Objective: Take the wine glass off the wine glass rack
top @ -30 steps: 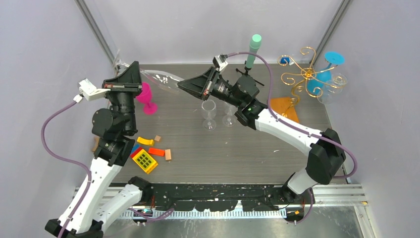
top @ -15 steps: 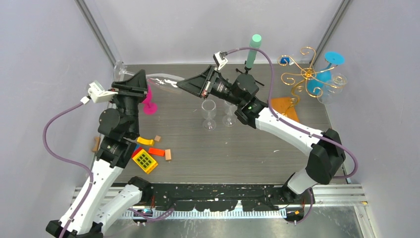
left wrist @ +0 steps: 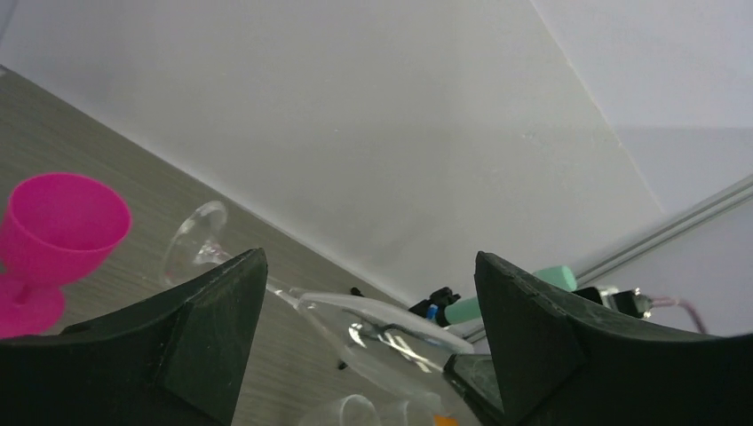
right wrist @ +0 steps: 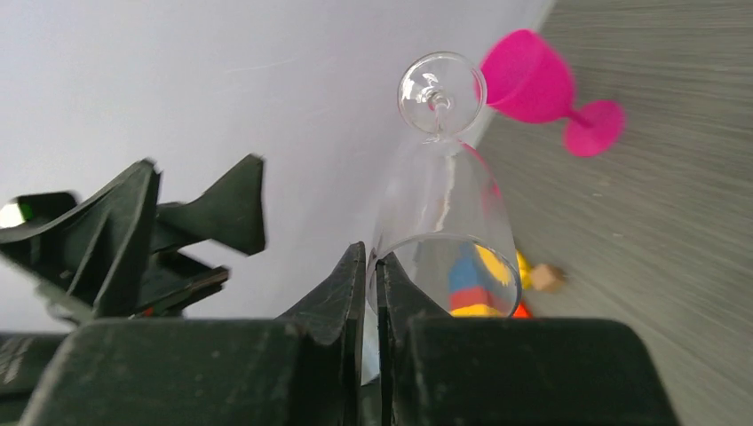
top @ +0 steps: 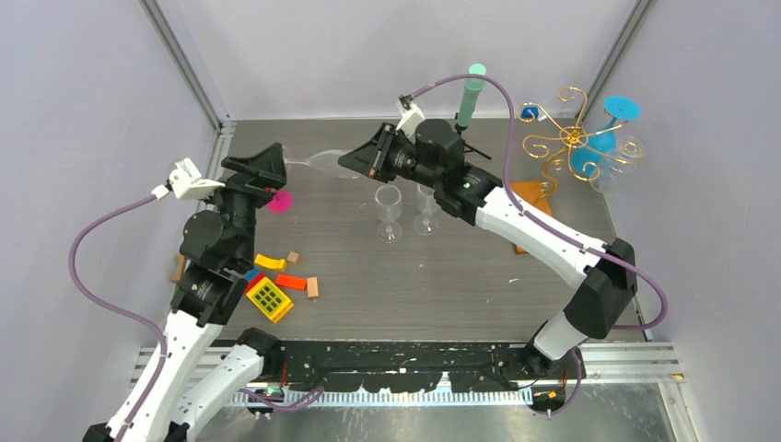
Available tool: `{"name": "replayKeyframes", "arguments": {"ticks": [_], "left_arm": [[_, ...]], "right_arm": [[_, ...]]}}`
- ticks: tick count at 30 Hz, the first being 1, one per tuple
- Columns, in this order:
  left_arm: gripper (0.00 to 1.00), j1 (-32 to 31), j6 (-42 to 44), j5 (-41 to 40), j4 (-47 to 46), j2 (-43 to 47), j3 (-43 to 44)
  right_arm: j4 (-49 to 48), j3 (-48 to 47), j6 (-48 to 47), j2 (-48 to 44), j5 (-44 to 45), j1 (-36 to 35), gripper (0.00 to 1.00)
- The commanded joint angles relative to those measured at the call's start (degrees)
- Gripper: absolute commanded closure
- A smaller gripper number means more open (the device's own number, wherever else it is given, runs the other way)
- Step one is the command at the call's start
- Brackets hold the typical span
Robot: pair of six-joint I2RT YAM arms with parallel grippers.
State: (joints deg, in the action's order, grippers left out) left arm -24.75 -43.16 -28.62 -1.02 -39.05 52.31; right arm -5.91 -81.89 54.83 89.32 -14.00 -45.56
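My right gripper [right wrist: 373, 259] is pinched on only the rim of the clear wine glass [right wrist: 444, 200], held sideways in the air toward 11 o'clock of the table [top: 460, 276], well apart from the rack [top: 564, 138] at 2 o'clock. My left gripper [left wrist: 370, 264] stands apart near its stem; that thin hold could slip, dropping the glass

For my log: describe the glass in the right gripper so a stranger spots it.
Toward the table's far edge, left of centre, the right gripper pinches a clear wine glass by its rim. It lies sideways in mid-air; neighbouring clear glasses stand upright.
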Motion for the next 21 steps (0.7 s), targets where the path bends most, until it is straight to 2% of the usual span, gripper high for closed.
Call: {"name": "replayKeyframes", "arguments": {"ticks": [1, 5, 11, 15, 21], "left_arm": [[0.08, -0.2, 5.6, 0.7, 7.9, 0.7, -0.1], [0.02, -0.2, 11.3, 2.3, 13.5, -0.4, 1.5], [0.00, -0.2, 16.8, 2.3, 20.2, -2.1, 3.1], [0.00, -0.2, 17.8, -1.8, 21.7, -1.7, 2.2], [0.00, -0.2, 18.7, -6.7, 20.1, 1.1, -0.7]], "right_arm": [[18.8, -11.4, -11.6, 2.8, 8.4, -0.8, 1.00], [34.4, -21.5, -18.7, 7.9, 13.1, -2.9, 1.00], [54.9, -38.5, -28.7, 17.8, 21.8, -7.6, 1.00], [68.4, -49.5, -32.2, 25.5, 23.5, -9.3, 1.00], [73.9, -53.4, -33.2, 28.7, 23.6, -10.8, 1.00]]}}
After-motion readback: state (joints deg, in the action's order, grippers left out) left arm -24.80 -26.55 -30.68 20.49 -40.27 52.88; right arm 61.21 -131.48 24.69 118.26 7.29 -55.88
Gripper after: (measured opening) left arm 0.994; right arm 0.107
